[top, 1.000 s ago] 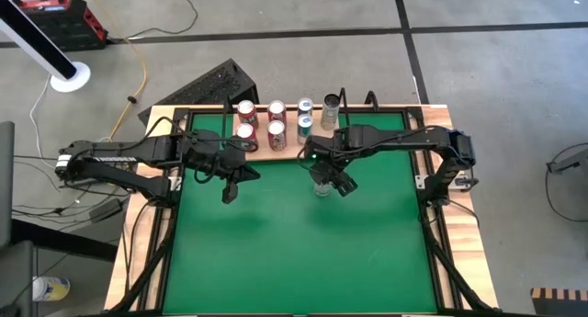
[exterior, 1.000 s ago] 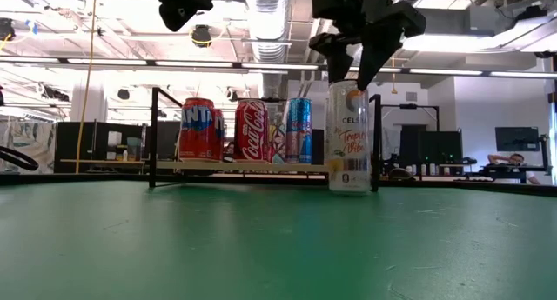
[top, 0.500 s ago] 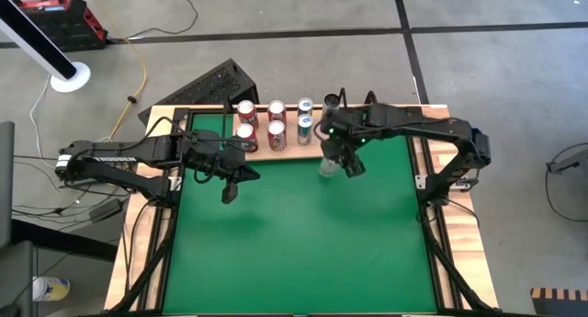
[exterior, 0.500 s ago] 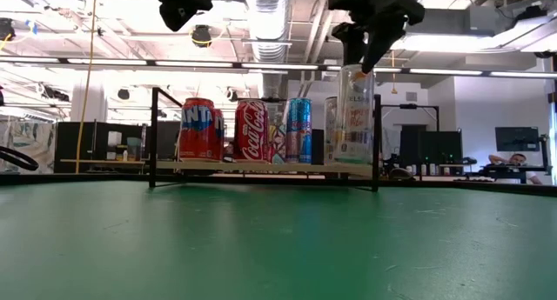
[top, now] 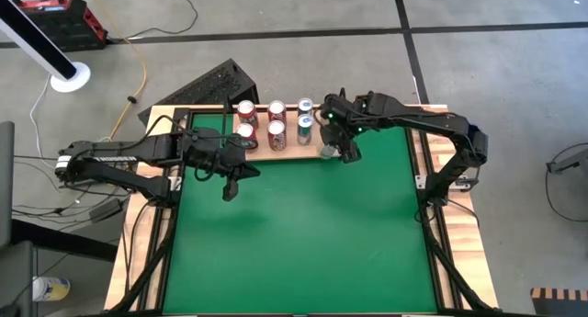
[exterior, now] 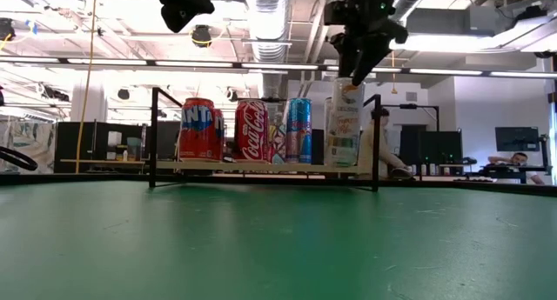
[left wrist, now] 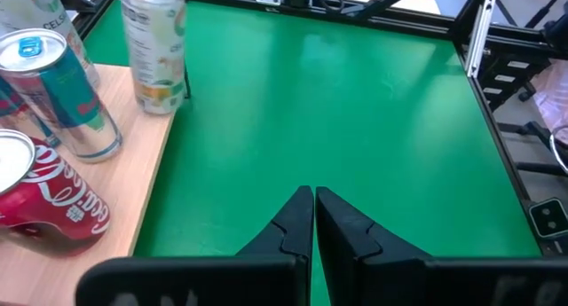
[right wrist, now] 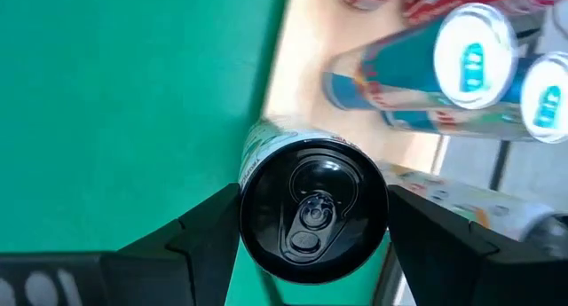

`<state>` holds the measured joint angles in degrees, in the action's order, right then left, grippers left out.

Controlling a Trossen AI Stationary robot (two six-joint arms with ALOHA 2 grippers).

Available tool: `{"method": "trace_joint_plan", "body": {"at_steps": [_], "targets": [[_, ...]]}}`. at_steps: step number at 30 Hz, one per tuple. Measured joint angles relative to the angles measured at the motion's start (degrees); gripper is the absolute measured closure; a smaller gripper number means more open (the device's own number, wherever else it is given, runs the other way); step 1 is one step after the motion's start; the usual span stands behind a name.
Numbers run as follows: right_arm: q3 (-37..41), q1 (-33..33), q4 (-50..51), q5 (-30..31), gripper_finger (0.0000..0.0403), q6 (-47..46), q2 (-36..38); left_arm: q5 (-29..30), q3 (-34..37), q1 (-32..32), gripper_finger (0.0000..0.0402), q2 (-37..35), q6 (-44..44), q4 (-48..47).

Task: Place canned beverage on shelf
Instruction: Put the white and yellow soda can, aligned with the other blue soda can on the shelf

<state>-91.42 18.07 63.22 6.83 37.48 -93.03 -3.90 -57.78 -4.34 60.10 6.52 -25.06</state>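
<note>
My right gripper (top: pixel 333 141) (exterior: pixel 357 61) is shut on a tall slim white can with a black top (exterior: pixel 344 126) (right wrist: pixel 312 208) at the right end of the shelf. The shelf is a light-wood board (exterior: pixel 261 167) (left wrist: pixel 133 146) with black rod frames, at the table's far edge. The can's base is at the board's near right corner (left wrist: pixel 160 106); whether it rests there or hangs just above, I cannot tell. My left gripper (top: pixel 230 186) (left wrist: pixel 313 208) is shut and empty above the green table (top: pixel 294 234), left of the middle. My right gripper pinches the can's top end (right wrist: pixel 253 195) between its two fingers, one finger (right wrist: pixel 200 231) on each side of the rim. The fingers come from above and point down. The can hangs below them, nearly upright, its base at the level of the shelf board.
Several cans stand on the shelf to the left of the held one: a red Fanta can (exterior: pixel 200 129), a Coca-Cola can (exterior: pixel 252 129), blue cans (exterior: pixel 298 129) (left wrist: pixel 62 93), and another tall can behind (top: pixel 330 106). A black rod (exterior: pixel 376 139) stands at the shelf's right end.
My right gripper has lifted the white can off the green table and carried it toward the far edge, to the right end of the shelf. The can has stayed nearly upright in the shut fingers.
</note>
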Motion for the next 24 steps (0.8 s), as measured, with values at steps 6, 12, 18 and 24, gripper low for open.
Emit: {"method": "trace_joint_plan", "body": {"at_steps": [6, 12, 18, 24], "targets": [[-0.02, 3.11, -0.28, -0.3, 0.0124, 2.18, 0.0, -0.14, 0.0, 0.0, 0.0401, 0.0, 0.66, 0.01], [-0.02, 5.6, -3.99, -0.3, 0.0124, 4.86, 0.0, -0.33, 0.01, 0.0, 0.0401, -0.02, 0.72, 0.02], [-0.03, 6.79, -3.96, -0.88, 0.0124, 5.77, -0.98, -0.31, 0.0, 0.0, 0.0401, 0.0, 0.76, 0.04], [-0.11, 7.12, -4.48, -1.01, 0.0124, 7.6, -1.53, -0.28, 0.01, 0.0, 0.0401, 0.0, 0.79, 0.05]]}}
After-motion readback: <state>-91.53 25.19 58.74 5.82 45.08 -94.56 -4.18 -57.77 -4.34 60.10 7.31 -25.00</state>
